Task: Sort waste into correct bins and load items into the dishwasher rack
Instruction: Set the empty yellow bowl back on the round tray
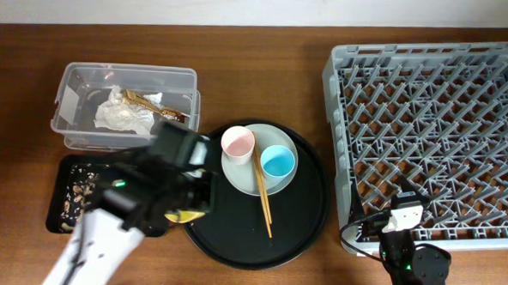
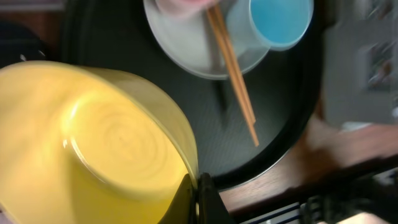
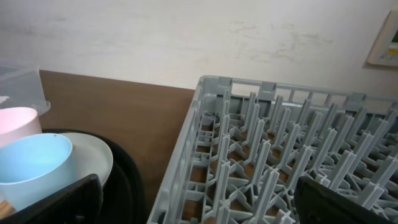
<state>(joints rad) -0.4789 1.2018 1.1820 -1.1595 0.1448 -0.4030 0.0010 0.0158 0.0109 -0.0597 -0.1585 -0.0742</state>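
My left gripper is shut on the rim of the yellow bowl, held tilted over the left edge of the round black tray; in the overhead view only a bit of the bowl shows under the arm. The pale plate holds the pink cup, the blue cup and the chopsticks. The clear tub holds the white napkin and the wrapper. The flat black tray holds food scraps. My right gripper is open, held above the rack's front left corner.
The grey rack fills the right side of the table up to the back wall. Bare brown wood lies between the round tray and the rack. The left arm hides the strip between the flat tray and the round tray.
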